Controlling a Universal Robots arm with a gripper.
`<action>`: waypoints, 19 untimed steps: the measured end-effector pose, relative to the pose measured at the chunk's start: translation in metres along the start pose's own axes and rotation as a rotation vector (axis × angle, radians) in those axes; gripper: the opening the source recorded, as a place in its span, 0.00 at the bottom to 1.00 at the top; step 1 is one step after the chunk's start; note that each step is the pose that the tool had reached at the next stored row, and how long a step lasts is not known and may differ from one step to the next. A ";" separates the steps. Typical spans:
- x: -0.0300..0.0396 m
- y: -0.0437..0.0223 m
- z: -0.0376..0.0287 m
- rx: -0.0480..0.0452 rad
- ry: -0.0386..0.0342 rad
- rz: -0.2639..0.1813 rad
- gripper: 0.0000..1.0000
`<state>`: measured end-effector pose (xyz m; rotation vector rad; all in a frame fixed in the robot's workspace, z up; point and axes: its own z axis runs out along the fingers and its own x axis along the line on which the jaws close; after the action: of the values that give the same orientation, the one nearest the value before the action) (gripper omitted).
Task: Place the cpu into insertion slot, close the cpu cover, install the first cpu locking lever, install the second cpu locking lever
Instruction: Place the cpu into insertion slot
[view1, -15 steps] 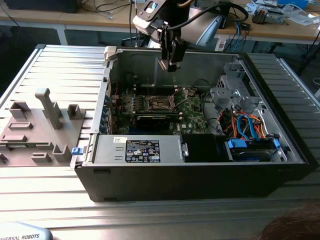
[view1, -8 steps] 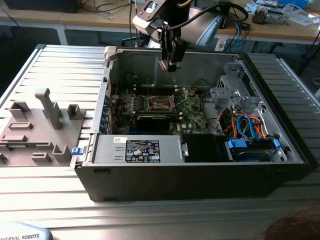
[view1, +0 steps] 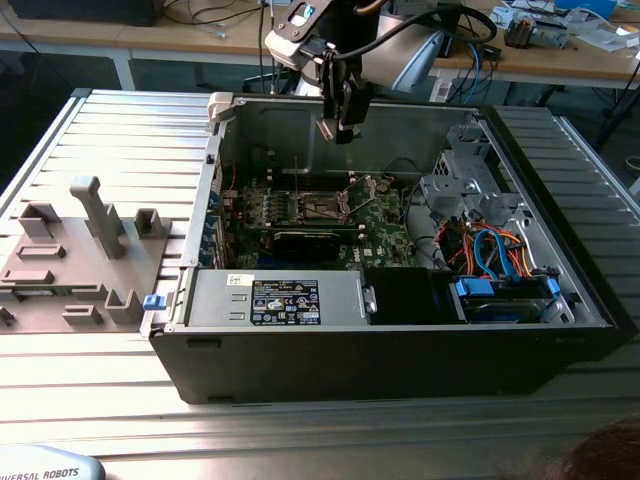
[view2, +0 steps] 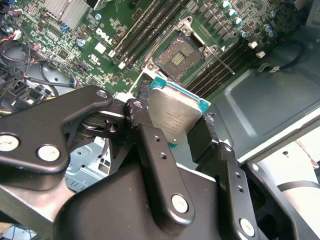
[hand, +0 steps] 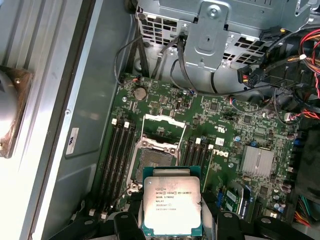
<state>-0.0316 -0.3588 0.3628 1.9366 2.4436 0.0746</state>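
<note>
The tool (view2: 172, 117) pinches the cpu (hand: 172, 205) by its edges above the uncovered insertion slot (hand: 151, 162) inside the open case (view1: 400, 360) — I'd want it kept level, squared to the slot's rim and lowered gently — no sideways shove.

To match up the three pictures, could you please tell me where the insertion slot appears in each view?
Exterior view: the insertion slot sits mid-motherboard inside the open case, under the gripper.
Second wrist view: the slot is the dark square beyond the cpu held in the jaws.
First wrist view: the slot is partly hidden by the cpu.
Shared landmark: the green motherboard around it.
</note>
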 end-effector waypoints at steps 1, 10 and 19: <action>0.0000 0.0000 0.0000 0.0000 0.0000 0.000 0.54; 0.0000 0.0000 0.0000 -0.0001 -0.0002 0.005 0.54; 0.0000 0.0000 0.0000 -0.0001 -0.0005 0.010 0.54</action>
<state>-0.0316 -0.3588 0.3628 1.9481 2.4342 0.0745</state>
